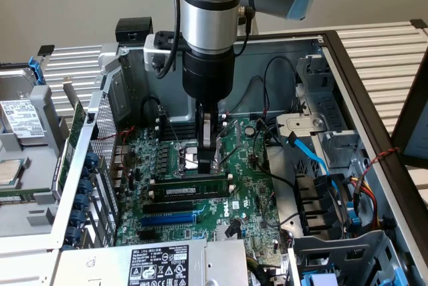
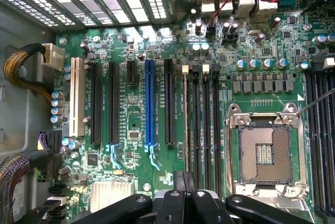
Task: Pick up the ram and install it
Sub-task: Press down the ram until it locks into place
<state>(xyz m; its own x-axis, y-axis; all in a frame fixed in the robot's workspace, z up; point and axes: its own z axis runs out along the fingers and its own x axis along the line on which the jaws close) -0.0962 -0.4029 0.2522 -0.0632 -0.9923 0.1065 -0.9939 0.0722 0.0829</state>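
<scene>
Around the end effector (image 1: 208, 161) we find open room over the motherboard (image 1: 249, 189). A blue cable (image 1: 307, 151) and drive cage (image 1: 322, 105) crowd the exterior view's right, and a perforated wall (image 1: 103, 129) bounds the exterior view's left.

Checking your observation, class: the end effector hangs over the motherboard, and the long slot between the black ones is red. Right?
No. The slot is blue, not red; the wrist view shows it. The end effector does hang over the motherboard.

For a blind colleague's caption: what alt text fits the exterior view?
A robot arm reaches down into an open computer case, its shut gripper just above the ram, which stands on edge on the green motherboard. Loose cables lie on the exterior view's right.
</scene>
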